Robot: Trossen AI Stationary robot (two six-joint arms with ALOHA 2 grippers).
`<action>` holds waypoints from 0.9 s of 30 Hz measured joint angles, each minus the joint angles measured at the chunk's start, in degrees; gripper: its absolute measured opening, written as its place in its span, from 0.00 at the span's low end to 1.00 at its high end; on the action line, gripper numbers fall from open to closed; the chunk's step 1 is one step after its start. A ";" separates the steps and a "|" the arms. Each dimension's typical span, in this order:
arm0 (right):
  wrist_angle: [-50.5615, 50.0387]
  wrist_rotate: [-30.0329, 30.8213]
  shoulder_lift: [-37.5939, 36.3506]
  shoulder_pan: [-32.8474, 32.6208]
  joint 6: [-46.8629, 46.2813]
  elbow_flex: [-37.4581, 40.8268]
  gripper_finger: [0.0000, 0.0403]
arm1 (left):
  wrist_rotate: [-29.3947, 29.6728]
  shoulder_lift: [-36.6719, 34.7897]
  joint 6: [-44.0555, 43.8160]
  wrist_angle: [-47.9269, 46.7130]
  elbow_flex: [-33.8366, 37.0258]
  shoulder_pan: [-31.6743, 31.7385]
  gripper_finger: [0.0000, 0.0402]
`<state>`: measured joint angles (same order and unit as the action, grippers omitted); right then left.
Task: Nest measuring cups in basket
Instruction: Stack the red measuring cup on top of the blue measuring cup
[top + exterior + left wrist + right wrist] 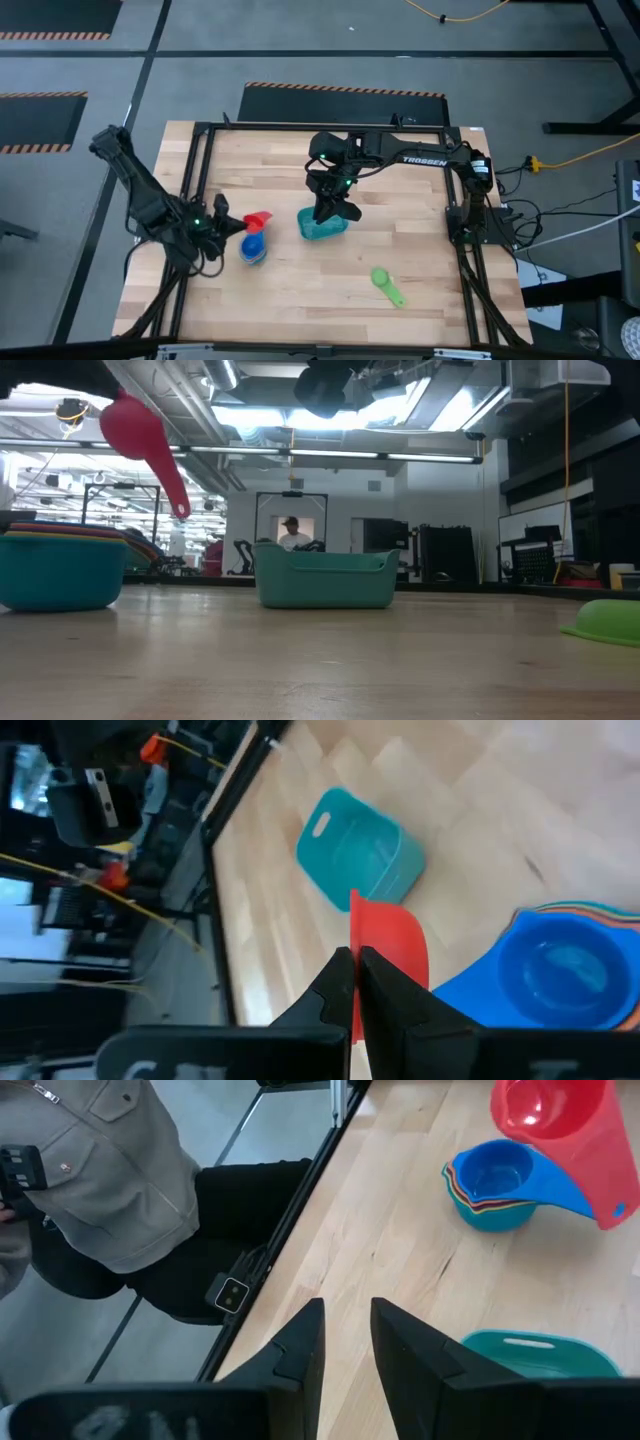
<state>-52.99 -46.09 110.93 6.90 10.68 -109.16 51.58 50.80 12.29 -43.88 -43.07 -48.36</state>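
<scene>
The left gripper (228, 226), at centre-left of the high view, has its fingers (340, 982) pinched tight on the rim of the red cup (258, 219), which hangs in the air just above and beside the stack of nested cups (253, 249). In the low view the red cup (140, 432) sits in the upper left of the frame, tilted, handle down, clear of the table (320, 660). The stack shows a blue cup (497, 1178) on top, with coloured rims of others beneath it. The right gripper (330, 214) hovers over the teal basket (322, 228) near the middle of the high view; its fingers (300, 1342) stand a narrow gap apart, and nothing shows between them. The basket rests on the table, apart from the stack. A green cup (386, 283) lies alone at lower right of the high view, well apart from both. A person in a grey jacket (95, 1170) fills the upper left of the right wrist view, beyond the table edge.
</scene>
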 joint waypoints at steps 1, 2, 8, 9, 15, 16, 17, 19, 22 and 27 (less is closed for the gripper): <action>0.00 0.00 0.00 0.00 0.00 0.00 0.22 | 0.70 0.89 -0.07 -0.06 0.00 -0.27 0.00; 0.00 0.00 0.00 0.00 0.00 0.00 0.22 | 1.16 1.75 -0.10 -0.23 0.00 -0.53 0.00; 0.04 0.00 0.00 0.00 0.15 0.00 0.22 | 1.89 7.24 -2.29 -0.45 0.00 -1.94 0.00; 0.04 0.00 0.00 0.00 0.17 0.00 0.22 | 1.91 8.18 -3.08 -0.52 0.00 -2.22 0.00; 0.09 0.01 0.00 0.00 0.28 0.00 0.22 | 2.24 13.73 -6.23 -0.65 0.00 -4.10 0.00; 0.09 0.00 0.00 0.00 0.28 0.00 0.22 | 2.28 14.58 -6.25 -0.65 0.00 -4.46 0.00; 0.09 0.00 0.00 0.00 0.28 0.00 0.22 | 2.58 15.44 -6.25 -0.64 0.00 -4.84 0.00; 0.10 0.00 0.00 0.00 0.28 0.00 0.22 | 4.29 17.07 -6.25 -0.67 0.00 -5.57 0.00; 0.16 0.00 0.00 0.00 0.29 0.00 0.22 | 8.35 18.49 -5.90 -0.65 0.00 -6.52 0.00; 1.27 0.02 0.00 0.00 0.28 0.00 0.22 | 10.88 18.95 -6.17 -0.67 0.00 -7.42 0.00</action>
<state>-51.73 -46.06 110.93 6.90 10.96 -109.16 62.46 69.76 6.12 -44.56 -43.07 -55.78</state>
